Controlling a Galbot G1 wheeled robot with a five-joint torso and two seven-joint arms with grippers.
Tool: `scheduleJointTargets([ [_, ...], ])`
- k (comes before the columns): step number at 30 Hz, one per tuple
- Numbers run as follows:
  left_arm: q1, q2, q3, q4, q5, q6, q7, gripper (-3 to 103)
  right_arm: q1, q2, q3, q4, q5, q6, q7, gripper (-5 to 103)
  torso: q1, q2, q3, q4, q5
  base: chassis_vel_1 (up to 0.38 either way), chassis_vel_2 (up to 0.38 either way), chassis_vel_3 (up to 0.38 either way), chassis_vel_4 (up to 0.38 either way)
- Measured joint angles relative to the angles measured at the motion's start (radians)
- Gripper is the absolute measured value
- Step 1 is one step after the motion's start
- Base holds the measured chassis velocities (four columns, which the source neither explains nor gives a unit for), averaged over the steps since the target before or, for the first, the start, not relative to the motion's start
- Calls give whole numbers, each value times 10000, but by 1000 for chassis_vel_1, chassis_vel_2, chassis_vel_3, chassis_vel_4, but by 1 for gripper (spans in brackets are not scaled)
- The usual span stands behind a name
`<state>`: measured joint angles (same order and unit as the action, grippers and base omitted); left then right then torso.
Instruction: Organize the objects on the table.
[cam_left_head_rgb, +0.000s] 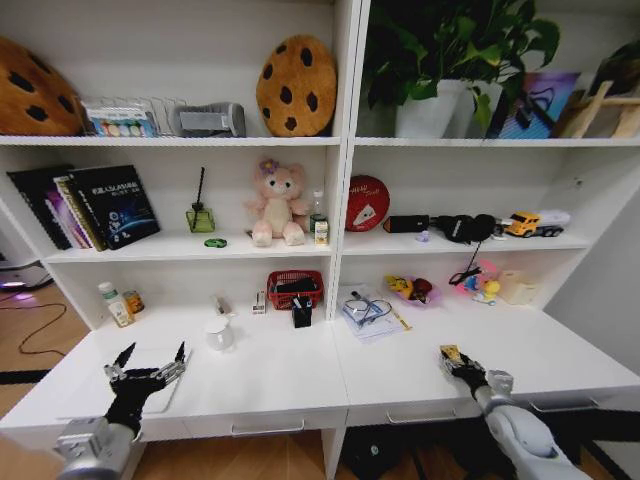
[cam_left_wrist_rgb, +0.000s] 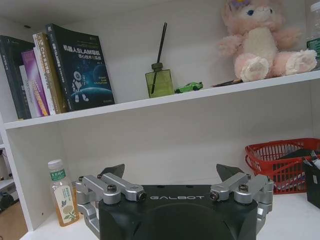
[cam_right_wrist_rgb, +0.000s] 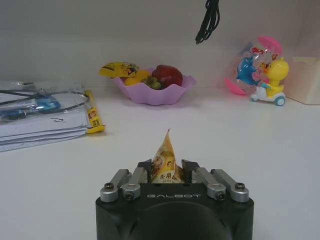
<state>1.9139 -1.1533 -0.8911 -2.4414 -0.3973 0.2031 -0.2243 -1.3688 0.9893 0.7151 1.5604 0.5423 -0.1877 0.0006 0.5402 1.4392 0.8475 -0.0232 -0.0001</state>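
My right gripper (cam_left_head_rgb: 452, 357) is low over the right half of the white table (cam_left_head_rgb: 280, 375) and is shut on a small yellow packet (cam_right_wrist_rgb: 165, 161), which stands up between the fingers. Over the table's front left, my left gripper (cam_left_head_rgb: 150, 365) is open with nothing between its fingers (cam_left_wrist_rgb: 114, 171). It hovers above a slim pale laptop (cam_left_head_rgb: 85, 397) lying flat there. A small green oval item (cam_left_head_rgb: 215, 243) lies on the shelf above. A white-capped drink bottle (cam_left_wrist_rgb: 62, 199) stands at the table's back left.
On the table's back part stand a white mug (cam_left_head_rgb: 219, 333), a red mesh basket (cam_left_head_rgb: 295, 288), a black pen holder (cam_left_head_rgb: 301, 312), a stack of papers (cam_left_head_rgb: 368, 312), a purple fruit bowl (cam_right_wrist_rgb: 152, 90) and a plastic toy (cam_right_wrist_rgb: 262, 70). Shelves rise behind.
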Motion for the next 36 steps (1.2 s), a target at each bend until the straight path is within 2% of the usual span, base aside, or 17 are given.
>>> scheduleJointTargets([
  [2, 1, 0, 0, 0, 0, 0, 0, 100, -2, 9, 0, 8, -6, 9, 0, 40, 0, 0, 0, 0, 0, 0, 0, 0, 0],
  [3, 1, 0, 0, 0, 0, 0, 0, 100, -10, 31, 0, 32, -18, 32, 3, 29, 0, 0, 0, 0, 0, 0, 0, 0, 0],
  [5, 0, 0, 0, 0, 0, 0, 0, 100, -15, 50, 0, 49, -22, 55, 13, 19, 0, 0, 0, 0, 0, 0, 0, 0, 0],
  [7, 0, 0, 0, 0, 0, 0, 0, 100, -18, 54, 4, 52, -23, 65, 19, 19, 0, 0, 0, 0, 0, 0, 0, 0, 0],
  [11, 0, 0, 0, 0, 0, 0, 0, 100, -51, 54, 47, 83, -11, 102, 29, 3, 0, 2, 0, 1, -1, 0, 0, 0, 0],
  [16, 0, 0, 0, 0, 0, 0, 0, 100, -50, 25, 79, 125, 122, 111, 30, 0, 0, 1, 0, -1, 2, 0, 0, 0, 0],
  [20, 0, 0, 0, 0, 0, 0, 0, 100, 519, -231, -33, -52, 574, 141, 118, 0, -1, 1, 0, -4, 1, 0, 0, 0, 0],
  [22, 1, 0, 0, 0, 0, 0, 0, 100, 1041, -400, -212, -305, 792, 142, 171, 0, -1, 1, 0, -4, 1, 0, 0, 0, 0],
  [25, 1, 0, 0, -1, 0, 0, 0, 100, 3369, -802, -1269, -1722, 1083, 255, 272, 0, 0, 1, 1, 3, -3, 0, 0, 0, 0],
  [26, 1, 0, 0, -1, 0, 0, 0, 100, 3369, -802, -1269, -1722, 1083, 255, 272, 0, 0, 1, 1, 3, -3, 0, 0, 0, 0],
  [28, 0, 0, 0, 0, 0, 0, 0, 100, 4530, -819, -1946, -2644, 1014, 380, 406, 0, 0, 0, 2, 2, 4, 0, 0, 0, 0],
  [30, 0, 1, 0, 0, 0, 0, 1, 100, 6500, -631, -2929, -4404, 761, 554, 420, 0, 1, 0, 2, 1, -2, 0, 0, 0, 0],
  [32, 0, 0, 0, -1, 0, 0, 1, 100, 6791, -576, -3072, -4698, 716, 582, 414, 0, 1, 0, 1, 3, -5, 0, 0, 0, 0],
  [34, 0, -1, 0, 0, 0, 0, 0, 100, 8580, 11, -3814, -6934, 261, 918, 256, 0, 1, 0, 2, 4, 0, 0, 0, 0, 0],
  [35, 0, -1, 0, 0, 0, 0, 0, 100, 8580, 11, -3814, -6934, 261, 918, 256, 0, 1, 0, 2, 4, 0, 0, 0, 0, 0],
  [36, 0, 0, -1, -1, 0, 0, 0, 100, 9272, 311, -4018, -7943, 23, 1126, 118, 0, 2, -2, 4, 4, 7, 0, 0, 0, 0],
])
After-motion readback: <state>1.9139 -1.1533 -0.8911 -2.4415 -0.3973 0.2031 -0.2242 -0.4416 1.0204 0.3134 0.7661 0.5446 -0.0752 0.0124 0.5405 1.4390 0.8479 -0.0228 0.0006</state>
